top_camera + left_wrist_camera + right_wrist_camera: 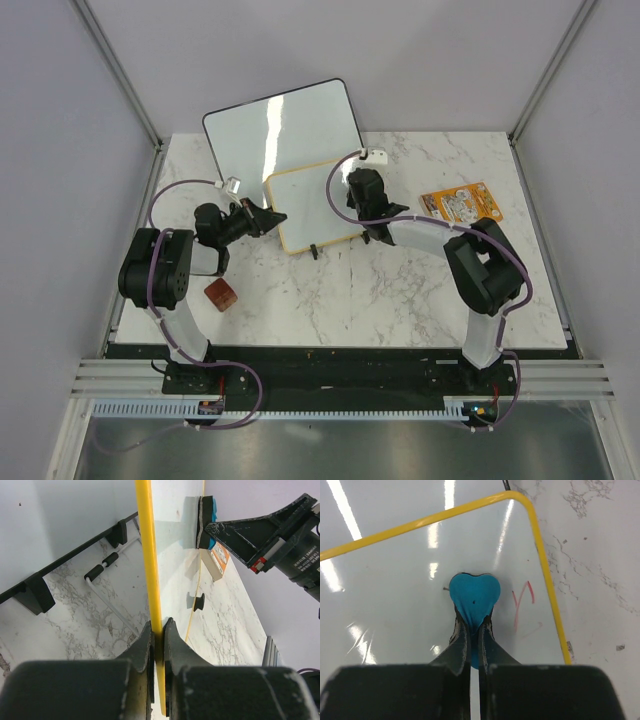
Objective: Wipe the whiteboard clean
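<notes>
The small yellow-framed whiteboard (310, 205) stands tilted on black feet at the table's middle. My left gripper (268, 218) is shut on its left frame edge (150, 580); the jaws pinch the yellow rim. My right gripper (362, 205) is shut on a blue heart-shaped eraser (474, 597), pressed flat against the board's white face (395, 605). The eraser also shows in the left wrist view (207, 520). A faint red scribble (522, 602) lies just right of the eraser, near the board's right frame.
A larger black-framed whiteboard (280, 125) leans behind the small one. A brown wooden block (221, 294) lies at the front left. An orange packet (462, 205) lies at the right. Marble table (350, 300) with walls on three sides.
</notes>
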{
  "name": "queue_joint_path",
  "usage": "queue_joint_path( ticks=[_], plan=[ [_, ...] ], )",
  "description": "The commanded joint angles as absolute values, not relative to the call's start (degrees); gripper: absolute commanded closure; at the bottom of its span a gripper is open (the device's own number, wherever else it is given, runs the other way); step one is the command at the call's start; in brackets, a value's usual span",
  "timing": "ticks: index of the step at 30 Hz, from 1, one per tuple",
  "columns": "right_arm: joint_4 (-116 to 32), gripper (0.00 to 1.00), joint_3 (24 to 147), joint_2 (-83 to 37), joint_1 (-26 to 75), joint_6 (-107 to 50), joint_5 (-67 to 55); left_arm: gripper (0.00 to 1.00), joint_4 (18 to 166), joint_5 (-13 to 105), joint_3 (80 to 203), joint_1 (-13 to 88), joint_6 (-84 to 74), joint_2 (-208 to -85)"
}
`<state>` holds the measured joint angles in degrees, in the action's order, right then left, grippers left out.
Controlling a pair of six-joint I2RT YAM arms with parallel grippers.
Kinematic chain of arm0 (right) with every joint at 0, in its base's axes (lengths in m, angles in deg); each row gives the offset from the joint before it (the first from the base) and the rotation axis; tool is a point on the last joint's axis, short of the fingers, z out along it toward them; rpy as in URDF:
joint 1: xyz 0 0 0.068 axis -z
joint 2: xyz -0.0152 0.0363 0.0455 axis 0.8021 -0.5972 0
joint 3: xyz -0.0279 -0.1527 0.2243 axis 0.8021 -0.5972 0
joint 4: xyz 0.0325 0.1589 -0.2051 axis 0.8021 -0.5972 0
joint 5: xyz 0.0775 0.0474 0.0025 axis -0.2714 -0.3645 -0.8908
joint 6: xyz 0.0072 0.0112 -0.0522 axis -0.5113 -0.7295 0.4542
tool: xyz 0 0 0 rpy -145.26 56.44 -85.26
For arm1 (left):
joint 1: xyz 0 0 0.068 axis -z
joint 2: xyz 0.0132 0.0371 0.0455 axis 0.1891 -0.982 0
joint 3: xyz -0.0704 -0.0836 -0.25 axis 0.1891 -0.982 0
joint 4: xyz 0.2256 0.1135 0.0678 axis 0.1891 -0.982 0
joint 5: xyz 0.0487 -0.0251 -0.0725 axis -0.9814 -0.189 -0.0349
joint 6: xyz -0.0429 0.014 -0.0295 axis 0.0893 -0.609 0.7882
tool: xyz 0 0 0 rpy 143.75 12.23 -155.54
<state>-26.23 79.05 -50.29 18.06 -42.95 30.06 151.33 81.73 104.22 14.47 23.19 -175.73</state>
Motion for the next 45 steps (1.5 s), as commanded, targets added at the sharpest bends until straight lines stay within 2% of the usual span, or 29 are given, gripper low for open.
queue_joint_path(
  ticks=[1, 13, 23, 29, 35, 45],
  plan=[
    [-38.22, 1.00, 75.98, -53.62, 21.69, -45.27, 35.47, 0.98, 152.41, 81.45, 102.90, 13.63, 19.23, -176.62],
    [-39.81, 1.00, 73.00, -52.83, 26.70, -50.10, 32.49, 0.98, 153.20, 81.97, 102.90, 13.27, 19.85, -176.89],
    [-35.16, 1.00, 71.32, -48.44, 21.96, -45.36, 32.21, 0.98, 153.11, 82.15, 103.07, 13.27, 19.94, -177.15],
    [-33.48, 1.00, 75.01, -48.78, 16.42, -41.24, 33.54, 0.98, 153.11, 82.15, 103.16, 13.27, 19.94, -177.24],
    [-32.95, 1.00, 81.94, -52.65, 12.38, -36.14, 28.71, 0.98, 153.03, 82.33, 103.25, 13.27, 19.94, -177.32],
    [-35.24, 1.00, 87.32, -55.11, 13.60, -36.74, 32.31, 0.98, 153.03, 82.24, 103.16, 13.27, 19.94, -177.24]
  ],
)
